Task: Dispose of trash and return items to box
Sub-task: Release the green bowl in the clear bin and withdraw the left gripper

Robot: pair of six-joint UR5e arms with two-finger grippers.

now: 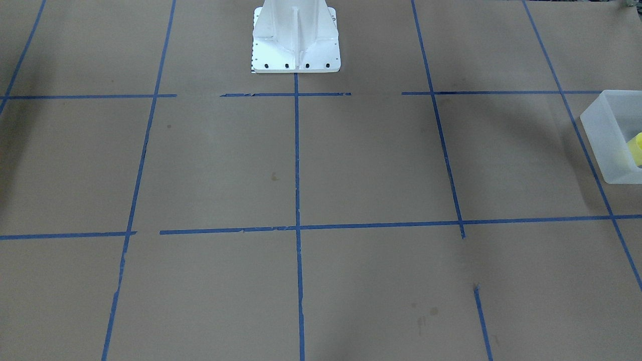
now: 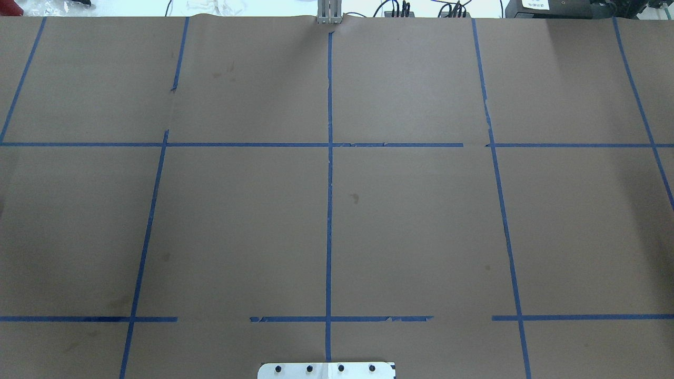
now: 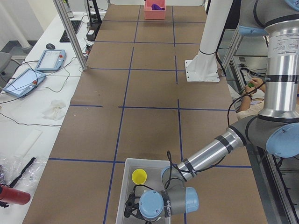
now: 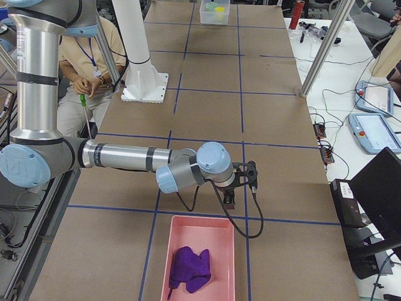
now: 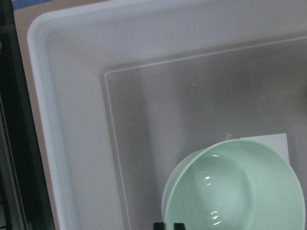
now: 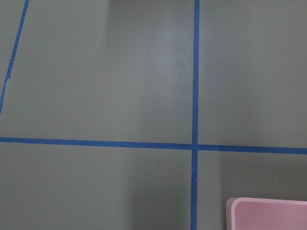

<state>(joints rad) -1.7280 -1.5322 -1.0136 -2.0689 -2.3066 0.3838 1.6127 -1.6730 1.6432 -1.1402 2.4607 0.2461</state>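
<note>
Shows yellow cup and mint-green bowl inside frosted box at worktop's left edge. Left gripper over box is slightly open; cannot tell open from closed for right gripper near pink tray.

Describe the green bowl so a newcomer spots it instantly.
At the robot's-left end of the table stands a frosted white bin. Inside, below the left wrist camera, sits the mint-green bowl; unlike the narrow yellow cup sharing the bin, it is pale.
</note>
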